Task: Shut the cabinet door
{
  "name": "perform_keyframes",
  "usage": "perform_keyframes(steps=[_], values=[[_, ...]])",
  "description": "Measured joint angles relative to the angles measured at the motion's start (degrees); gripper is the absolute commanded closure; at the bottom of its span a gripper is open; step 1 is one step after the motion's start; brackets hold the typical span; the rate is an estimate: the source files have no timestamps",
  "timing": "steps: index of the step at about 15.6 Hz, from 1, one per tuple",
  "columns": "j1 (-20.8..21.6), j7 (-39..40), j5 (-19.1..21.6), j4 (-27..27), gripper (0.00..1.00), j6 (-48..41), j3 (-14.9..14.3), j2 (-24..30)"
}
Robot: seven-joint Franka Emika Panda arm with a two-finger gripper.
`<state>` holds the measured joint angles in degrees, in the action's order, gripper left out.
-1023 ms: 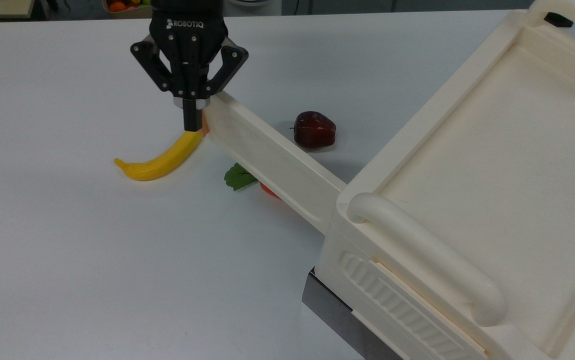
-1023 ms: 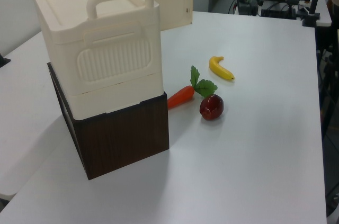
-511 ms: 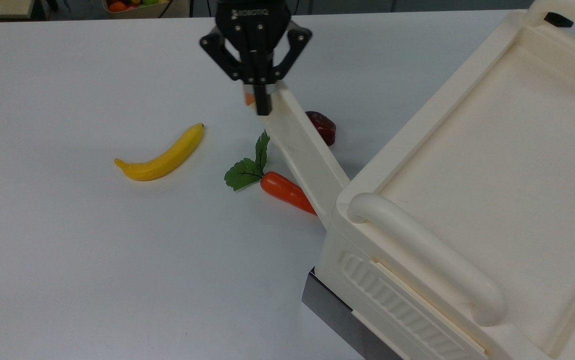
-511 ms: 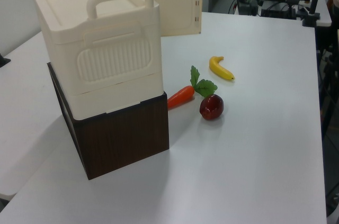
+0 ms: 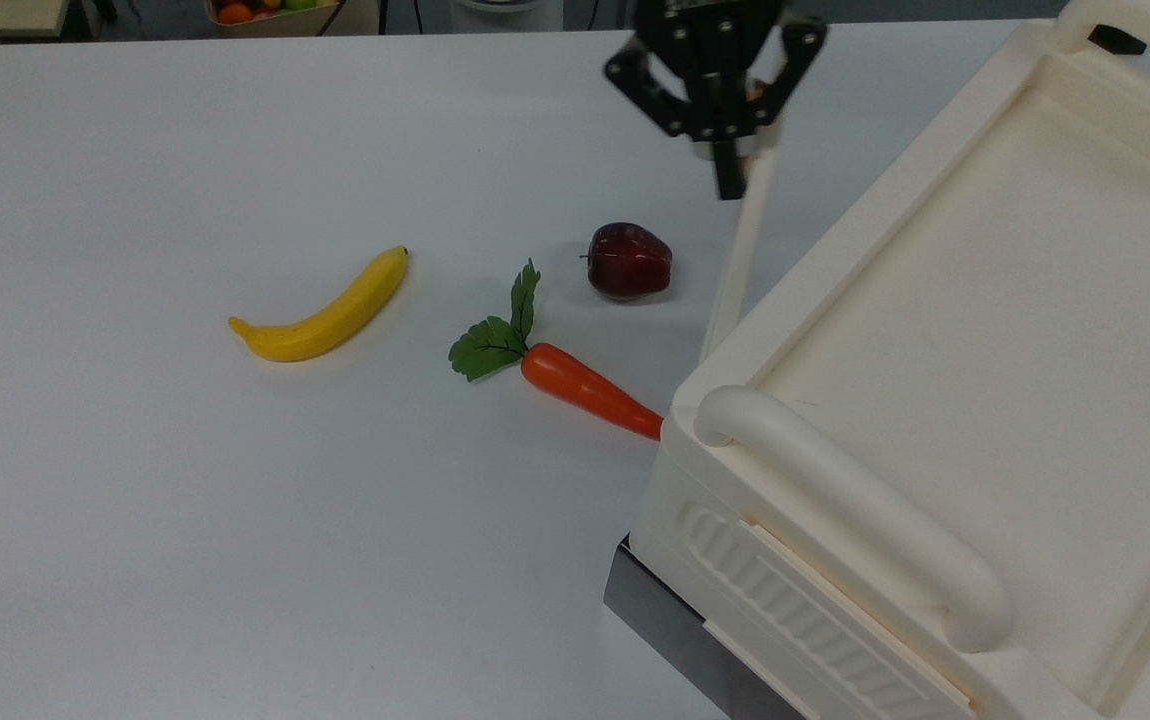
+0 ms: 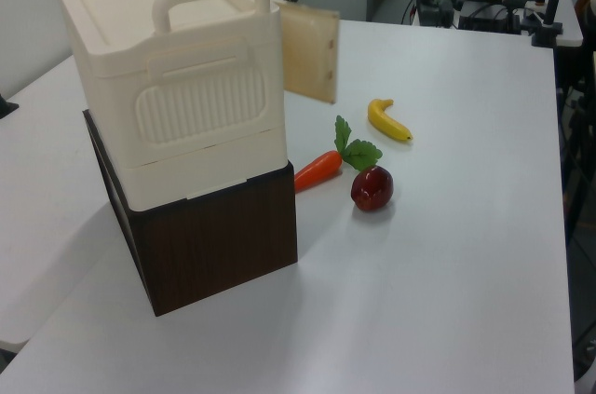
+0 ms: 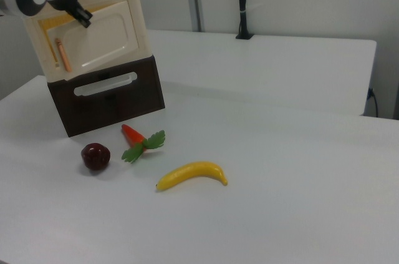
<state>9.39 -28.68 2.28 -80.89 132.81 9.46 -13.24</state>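
Since half a second ago the cabinet door (image 5: 740,262) has swung much nearer the cabinet (image 5: 975,400): in the top view it now reads as a thin cream edge running from the frame's upper centre down to the cabinet's front corner, where earlier its broad face crossed over the carrot (image 5: 590,390). The gripper (image 5: 730,185) has moved with it toward the upper right of the top view. Its black fingers look drawn together at the door's free end, probably pinched on the door's top edge, though the contact itself is hard to make out.

In the left view the door (image 6: 309,51) stands ajar, angled out from the cabinet's far side. In the right view its recessed face (image 7: 100,38) and copper-coloured handle (image 7: 60,54) sit nearly flush in the upper left.

The carrot's tip is hidden behind the cabinet corner in the top view. The glossy dark red apple (image 5: 629,260) and the smooth curved banana (image 5: 325,312) lie on the white table (image 5: 185,500).
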Motion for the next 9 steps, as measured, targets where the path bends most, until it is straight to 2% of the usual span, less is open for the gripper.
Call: perform_keyframes(steps=[4, 9], values=[[2.3, -5.3, 0.0, 0.0, 1.00, 0.0, 2.2, -0.1], [1.7, -5.8, 0.0, 0.0, 1.00, 0.0, 2.4, -0.2]])
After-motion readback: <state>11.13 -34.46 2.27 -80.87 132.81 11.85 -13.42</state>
